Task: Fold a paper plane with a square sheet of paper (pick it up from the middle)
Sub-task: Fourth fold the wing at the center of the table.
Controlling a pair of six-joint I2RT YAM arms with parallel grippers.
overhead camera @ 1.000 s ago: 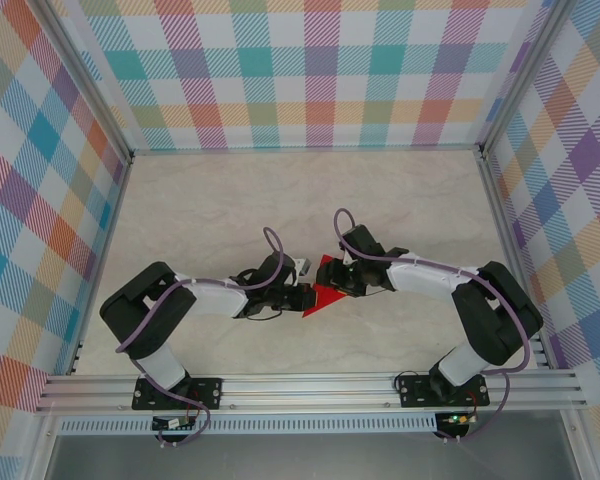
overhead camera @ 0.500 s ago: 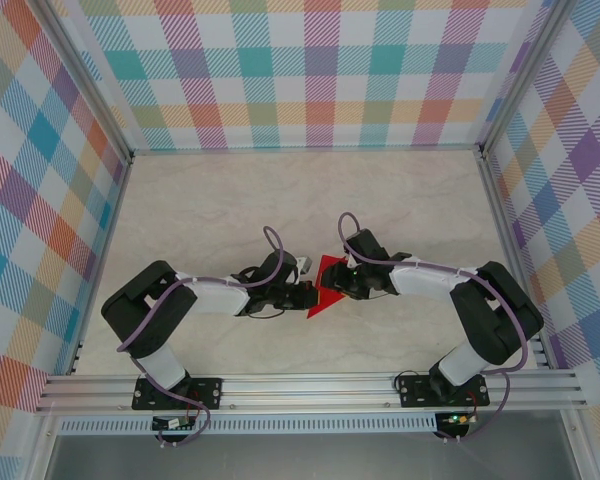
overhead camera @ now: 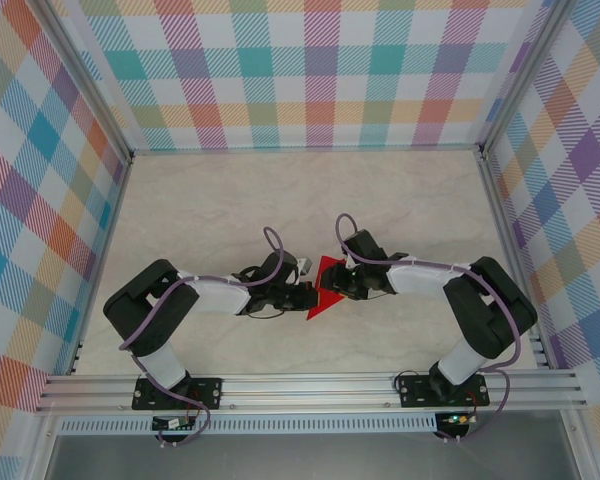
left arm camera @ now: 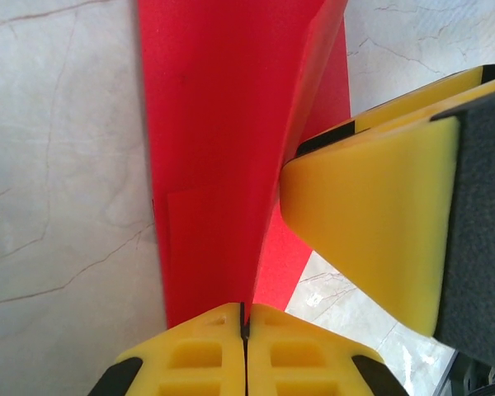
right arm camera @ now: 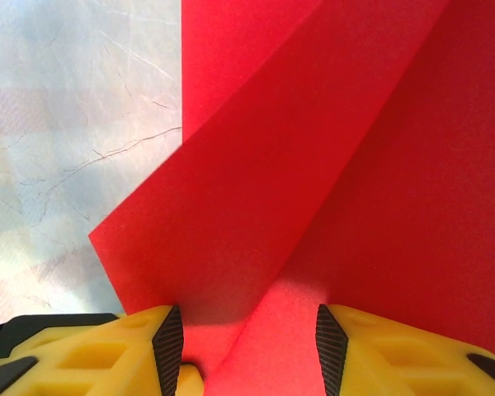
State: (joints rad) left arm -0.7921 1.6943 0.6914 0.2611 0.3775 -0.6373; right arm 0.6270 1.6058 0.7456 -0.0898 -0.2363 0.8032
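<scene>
The square sheet of paper (overhead camera: 326, 288) is bright red and folded into a pointed, triangular shape on the table between the two arms. My left gripper (overhead camera: 307, 296) is shut on its left end; in the left wrist view the yellow jaws (left arm camera: 244, 330) pinch a raised crease of the red paper (left arm camera: 210, 148). My right gripper (overhead camera: 343, 286) is at the paper's right side. In the right wrist view its jaws (right arm camera: 249, 346) stand apart with a lifted red flap (right arm camera: 256, 198) rising between them. One right finger (left arm camera: 371, 223) shows yellow in the left wrist view, close beside the crease.
The marble-patterned tabletop (overhead camera: 280, 200) stretches behind the paper. Checked walls on aluminium posts (overhead camera: 300, 80) close in the back and both sides. An aluminium rail (overhead camera: 310, 385) runs along the near edge by the arm bases.
The right gripper's jaws have narrowed a little around the flap, and the paper and both grippers have shifted slightly right. The left gripper has stayed shut on the paper.
</scene>
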